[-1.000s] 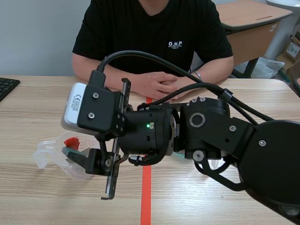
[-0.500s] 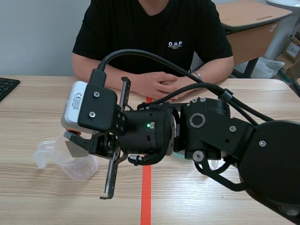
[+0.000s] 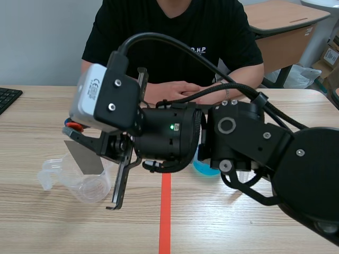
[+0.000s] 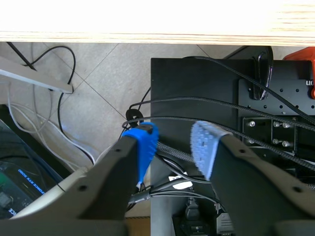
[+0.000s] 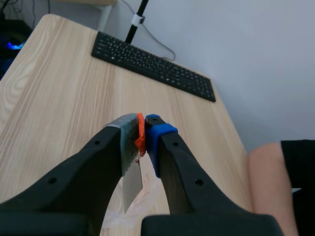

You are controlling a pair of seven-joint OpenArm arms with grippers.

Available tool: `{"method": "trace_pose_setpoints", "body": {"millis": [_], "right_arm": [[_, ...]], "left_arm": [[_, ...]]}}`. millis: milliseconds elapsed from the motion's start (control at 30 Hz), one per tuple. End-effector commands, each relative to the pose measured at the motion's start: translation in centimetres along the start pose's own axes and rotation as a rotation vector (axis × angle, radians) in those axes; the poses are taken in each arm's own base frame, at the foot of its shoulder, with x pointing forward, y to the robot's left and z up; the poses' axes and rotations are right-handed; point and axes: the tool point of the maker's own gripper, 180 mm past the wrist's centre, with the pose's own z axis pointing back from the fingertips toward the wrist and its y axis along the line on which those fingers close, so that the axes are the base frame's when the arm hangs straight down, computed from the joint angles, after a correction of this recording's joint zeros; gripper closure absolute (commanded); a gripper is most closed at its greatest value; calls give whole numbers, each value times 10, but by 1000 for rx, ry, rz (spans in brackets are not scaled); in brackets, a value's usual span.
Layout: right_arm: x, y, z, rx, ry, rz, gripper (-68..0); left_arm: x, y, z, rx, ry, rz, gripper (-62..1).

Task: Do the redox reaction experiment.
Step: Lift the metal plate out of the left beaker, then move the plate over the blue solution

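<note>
**Right hand and beaker.** The right hand (image 3: 75,128), reaching across from the right, is clamped on the orange-red top end of a grey metal strip (image 3: 85,157). The strip hangs with its long axis near upright. Directly below it stands the clear beaker (image 3: 87,185), on the left part of the surface (image 3: 42,121), left of the red tape line (image 3: 165,211), with its handle toward the left edge. The strip's lower edge sits at the beaker's mouth; you cannot tell whether it is inside the rim.

The coming move is judged to be upward, and nothing stands between strip and beaker.

The left hand (image 4: 174,145) hangs below the near edge with its fingers apart, over the floor cables (image 4: 197,105), so the right hand is the nearer one.

A keyboard (image 3: 8,98) lies at the left edge. A person's folded hands (image 3: 180,95) rest at the far edge, well apart from the beaker.
</note>
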Motion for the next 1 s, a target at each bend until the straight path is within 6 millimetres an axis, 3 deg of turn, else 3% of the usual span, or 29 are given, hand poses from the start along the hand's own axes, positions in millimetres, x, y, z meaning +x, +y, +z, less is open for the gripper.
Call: {"method": "trace_pose_setpoints", "body": {"millis": [0,267,600,767,967], "right_arm": [[24,-17,0,-28,-63,45,-15],[49,-43,10,-80,-71,78,-15],[81,-68,49,-101,-61,113,-15],[81,-82,74,-135,-19,114,-15],[65,-100,110,-200,77,109,-15]], "left_arm": [[2,1,2,1,-9,1,-141],[0,1,2,1,3,1,-51],[-2,-1,2,-6,10,2,-51],[-2,-4,2,-26,10,5,-51],[-1,-5,2,-31,9,6,-51]]}}
